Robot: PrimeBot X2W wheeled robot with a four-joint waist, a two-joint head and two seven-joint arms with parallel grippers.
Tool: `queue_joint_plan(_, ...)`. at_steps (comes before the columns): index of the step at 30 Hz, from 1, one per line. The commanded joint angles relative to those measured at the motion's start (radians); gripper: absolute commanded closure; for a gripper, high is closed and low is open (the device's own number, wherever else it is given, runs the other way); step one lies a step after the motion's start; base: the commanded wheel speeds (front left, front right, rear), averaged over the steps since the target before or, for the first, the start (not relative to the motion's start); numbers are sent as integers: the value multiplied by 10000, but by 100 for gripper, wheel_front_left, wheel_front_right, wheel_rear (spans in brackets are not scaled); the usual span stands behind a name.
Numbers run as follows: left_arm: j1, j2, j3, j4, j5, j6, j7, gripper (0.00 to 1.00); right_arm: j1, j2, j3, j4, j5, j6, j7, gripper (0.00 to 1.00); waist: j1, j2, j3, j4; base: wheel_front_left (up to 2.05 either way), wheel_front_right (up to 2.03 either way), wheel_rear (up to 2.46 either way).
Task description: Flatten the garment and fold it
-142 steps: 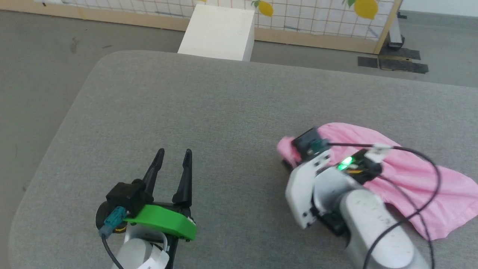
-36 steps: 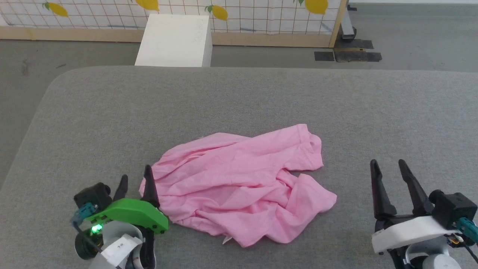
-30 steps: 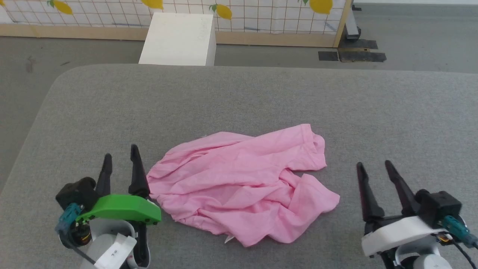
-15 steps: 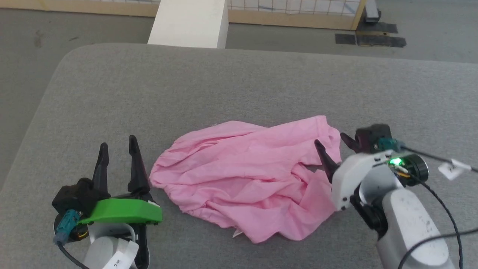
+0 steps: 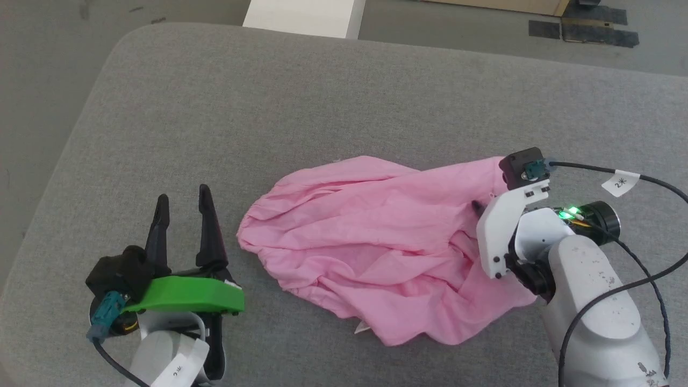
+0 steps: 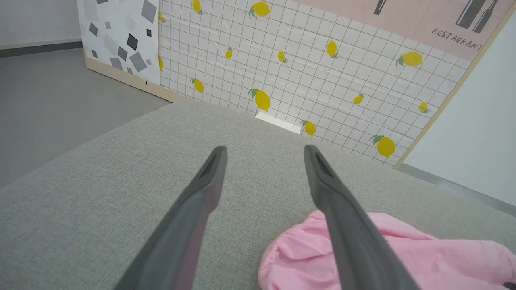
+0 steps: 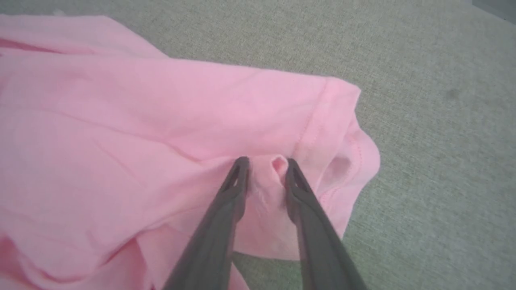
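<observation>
Since a second ago the right gripper (image 7: 265,163) has shifted a little over the right end of the garment (image 5: 376,236) on the grey padded surface and come down on it. The head camera has also tipped downward, so the whole scene sits differently in its view. In the right wrist view the two dark fingers (image 7: 238,177) have drawn in on either side of a small raised ridge of pink cloth just beside the stitched hem and pinch it between their tips. The garment lies crumpled and wrinkled near the middle of the surface, stretching left to right, with its gathered edge toward the left and a hemmed corner at the far right. A small white tag (image 5: 361,327) pokes out from under its near edge. The left gripper (image 5: 183,192) rests at the near left, as before, with its fingers spread wide apart and nothing between them. Its right finger (image 5: 207,226) stands just beside the garment's left edge, not touching it. A white box (image 5: 303,11) stands on the floor beyond the far edge, and the left wrist view shows a lemon-print panel (image 6: 282,60) behind it.
</observation>
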Motion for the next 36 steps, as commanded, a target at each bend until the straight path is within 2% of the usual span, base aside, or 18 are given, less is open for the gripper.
queue_joint_plan(1, -173, -22, 1, -46, -127, 81, -37, 0, -124, -5, -9, -100, -80, -13, -70, 100, 0, 0, 39, 17, 0, 0, 0)
queue_joint_plan(7, -138, -23, 95, 28, -140, 112, -37, 0, 641, -5, -413, -1053, -109, -13, -1108, 100, 0, 0, -191, -165, 0, 0, 0)
queue_joint_plan(12, 42, -23, 219, 102, -112, 97, -37, 0, 2273, -5, -1294, -2374, -187, -13, -1642, 100, 0, 0, -601, -454, 0, 0, 0)
queue_joint_plan(20, 250, -23, 344, 226, -50, 17, -37, 0, 5026, -5, -2695, -4704, -86, -13, -1355, 100, 0, 0, -976, -850, 0, 0, 0)
queue_joint_plan(25, 287, -24, 267, 322, -52, -15, -37, 0, 6063, -5, -3216, -5062, 468, -13, -893, 100, 0, 0, -1054, -1061, 0, 0, 0)
queue_joint_plan(26, 283, -24, 244, 353, -48, -30, -37, 0, 6140, -5, -3223, -5077, 593, -13, -907, 71, 0, 0, -1064, -1104, 0, 0, 0)
queue_joint_plan(27, 272, -24, 216, 379, -35, -43, -37, 0, 6185, -5, -3203, -5085, 666, -13, -945, 6, 0, 0, -1070, -1132, 0, 0, 0)
queue_joint_plan(28, 255, -24, 175, 421, -12, -65, -37, 0, 6206, -5, -3203, -5095, 827, -13, -1078, 0, 0, 0, -1081, -1167, 0, 0, 0)
queue_joint_plan(31, 145, -24, 48, 557, 68, -139, -38, 0, 6122, -5, -3168, -5179, 1103, -13, -1740, 0, 0, 0, -1112, -1250, 0, 0, 0)
queue_joint_plan(36, -655, -24, -608, 1367, 374, -507, -36, 0, 5748, -5, -2970, -5374, 1130, -13, -3403, 0, 0, 0, -1048, -1435, 0, 0, 0)
